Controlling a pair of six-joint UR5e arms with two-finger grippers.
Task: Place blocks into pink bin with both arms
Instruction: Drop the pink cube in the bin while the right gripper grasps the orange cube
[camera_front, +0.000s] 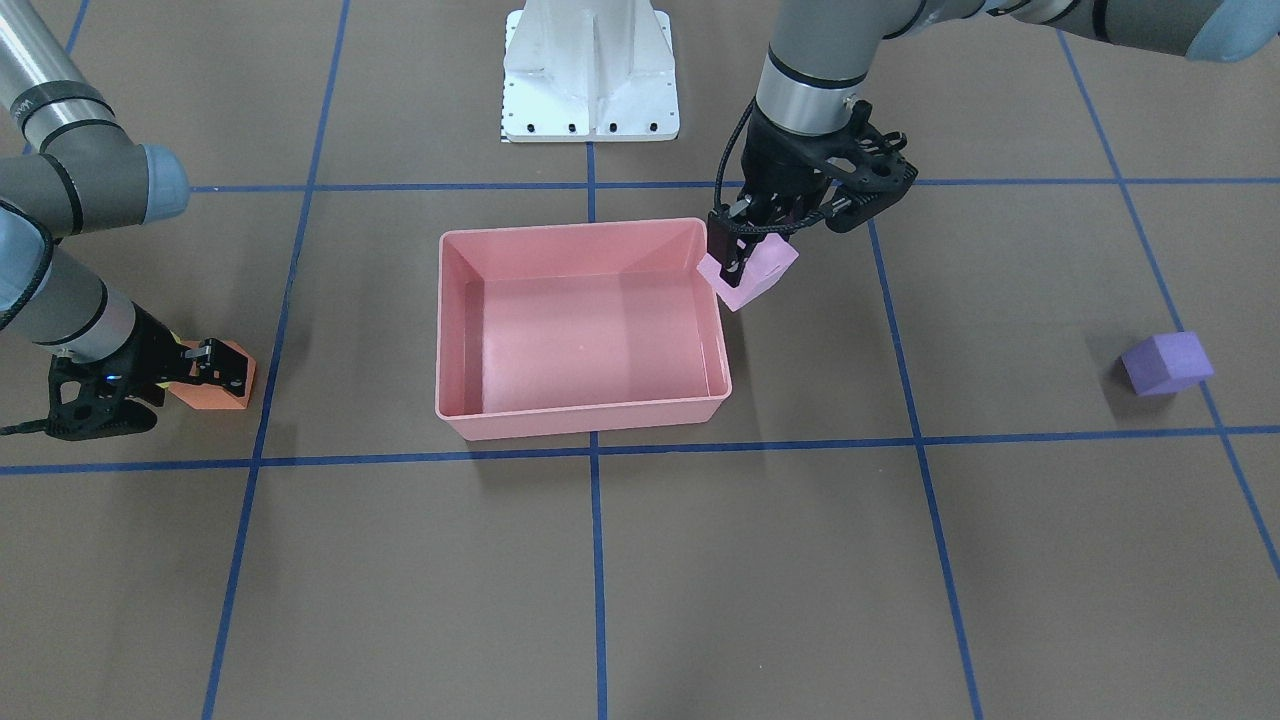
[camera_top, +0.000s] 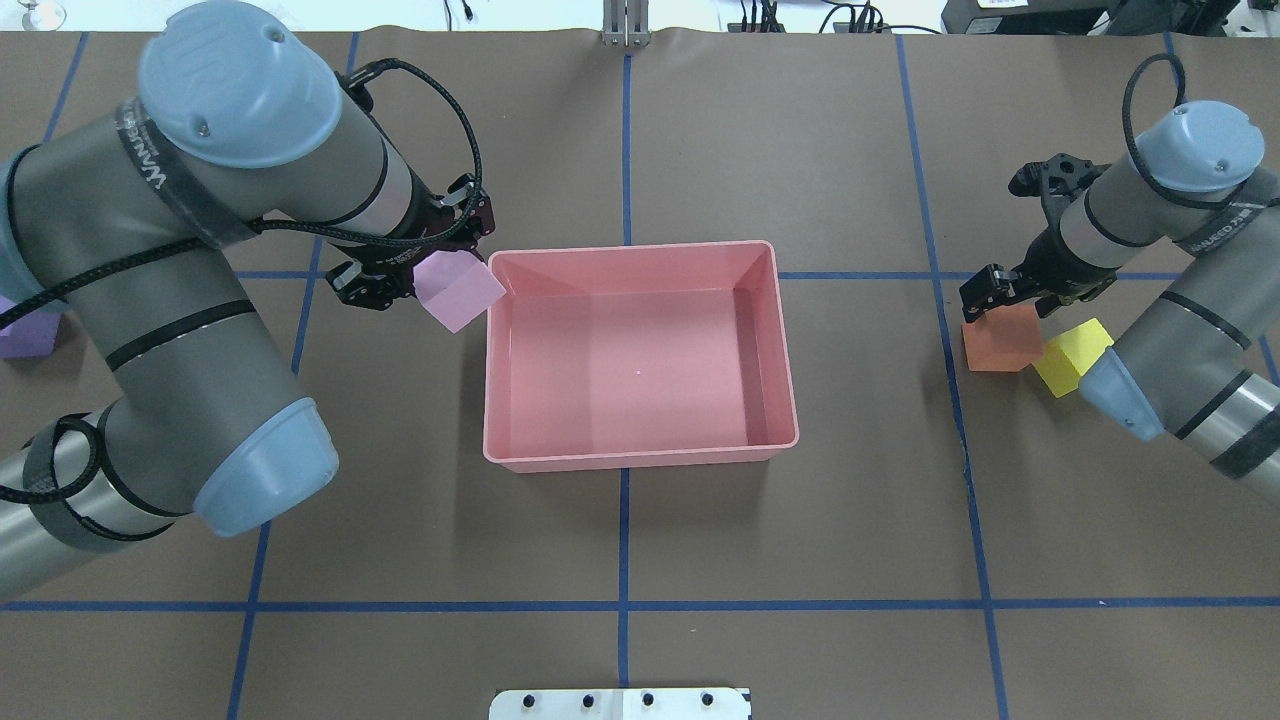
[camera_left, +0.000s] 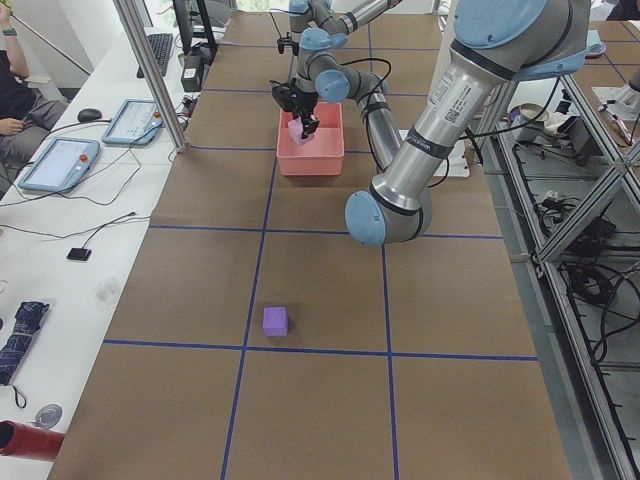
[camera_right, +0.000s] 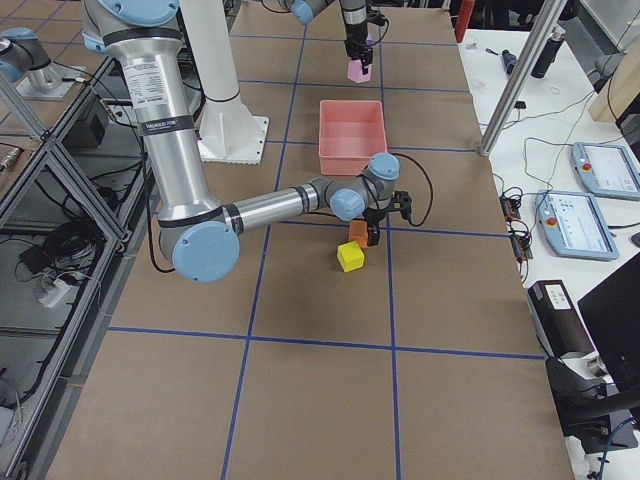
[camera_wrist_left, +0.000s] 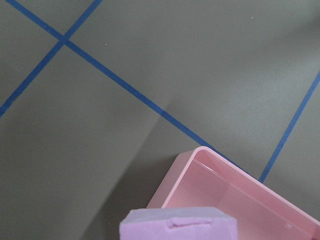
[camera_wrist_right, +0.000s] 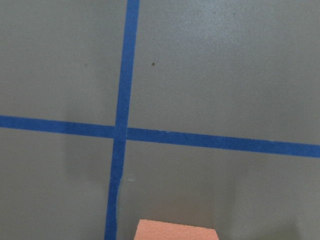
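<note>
Carrying the light pink cube (camera_top: 458, 290) clear of the bench (camera_top: 800, 560), the left arm (camera_top: 230, 200) folds at its elbow and turns its wrist steeply downward, so the left claw (camera_front: 745, 262) points at the surface from above. Its fingers are pinched on the cube, which hangs tilted in the air just outside the pink bin (camera_top: 640, 462), at the corner on the robot's left, farthest from the base. From the left wrist view the cube's edge sits at the bottom of the picture with that bin corner just beyond it.

The right arm (camera_top: 1170, 250) stretches low and reaches out along the bench, its forearm nearly level and its wrist close to the surface. The right claw (camera_front: 215, 372) is down at the orange cube (camera_top: 1000, 340), with a finger on either side of it; whether the fingers press on the cube or only straddle it cannot be told. The orange cube rests on the bench well apart from the bin, on the robot's right. The yellow cube (camera_top: 1072, 355) sits just beside it, partly under the right forearm in the overhead view.

The purple cube (camera_front: 1165, 363) lies alone on the bench far out on the robot's left, well away from the bin and from both claws
</note>
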